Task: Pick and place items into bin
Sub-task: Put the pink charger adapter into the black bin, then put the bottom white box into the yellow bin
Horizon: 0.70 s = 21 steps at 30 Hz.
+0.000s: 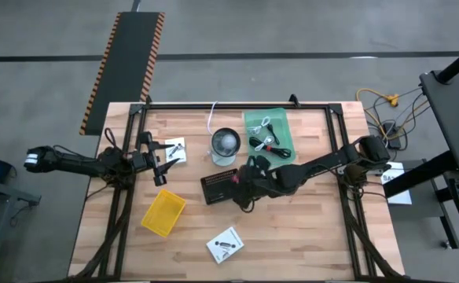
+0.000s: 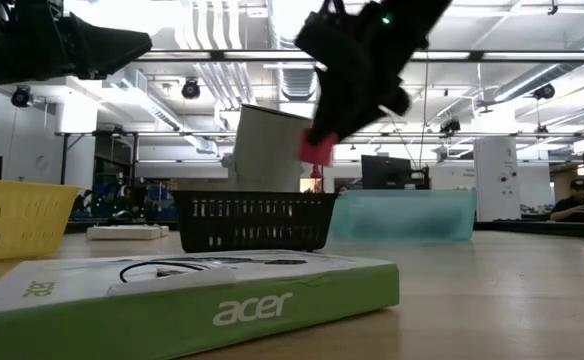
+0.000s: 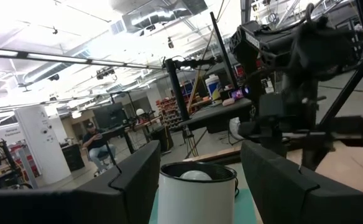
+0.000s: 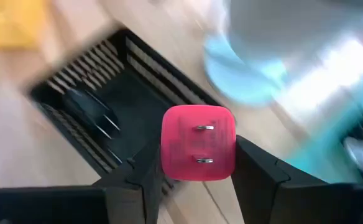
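A small red cube [image 4: 197, 142] with two metal prongs on its face hangs over the black slotted bin [image 1: 216, 189], and my right gripper [image 4: 197, 163] is shut on it. In the low view the cube [image 2: 317, 150] shows above the bin [image 2: 255, 222]. A dark round thing [image 4: 85, 109] lies inside the bin. At the table's left side my left gripper [image 1: 163, 167] stands open and holds nothing. Beyond its fingers stands a white lamp [image 3: 197, 193]. Black and white cables [image 1: 266, 141] lie in a green tray [image 1: 282, 119]. My right gripper pinches the red cube by two opposite sides [image 4: 166, 149] between its two fingers [image 4: 145, 171]. The fingers slant down from the table's right side. The cube is lifted clear above the bin, its pronged face turned toward the wrist camera.
A yellow basket [image 1: 163, 213] stands near the left front. One white packet [image 1: 175, 150] lies by my left gripper, another [image 1: 225, 245] near the front edge. The round lamp [image 1: 225, 145] stands just behind the bin, beside the green tray.
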Each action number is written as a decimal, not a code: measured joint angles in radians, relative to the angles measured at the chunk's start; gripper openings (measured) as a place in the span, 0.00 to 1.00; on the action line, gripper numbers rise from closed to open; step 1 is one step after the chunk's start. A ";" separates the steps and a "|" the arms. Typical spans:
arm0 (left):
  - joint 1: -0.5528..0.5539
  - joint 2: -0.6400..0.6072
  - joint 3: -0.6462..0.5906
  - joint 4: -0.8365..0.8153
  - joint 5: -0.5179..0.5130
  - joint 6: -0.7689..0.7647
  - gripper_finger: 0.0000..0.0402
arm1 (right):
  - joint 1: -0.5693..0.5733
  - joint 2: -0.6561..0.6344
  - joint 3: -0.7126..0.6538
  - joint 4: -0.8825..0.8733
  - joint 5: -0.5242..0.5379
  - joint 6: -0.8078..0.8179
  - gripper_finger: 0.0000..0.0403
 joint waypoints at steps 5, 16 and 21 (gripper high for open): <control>0.000 0.000 0.000 0.000 0.000 0.000 0.52 | 0.001 0.005 -0.032 0.242 -0.020 -0.218 0.36; 0.000 0.000 0.000 0.000 0.000 0.000 0.52 | 0.000 0.006 -0.035 0.250 -0.083 -0.274 0.64; 0.000 0.000 0.000 0.000 0.000 0.000 0.52 | 0.002 0.006 -0.032 0.251 -0.216 -0.351 0.67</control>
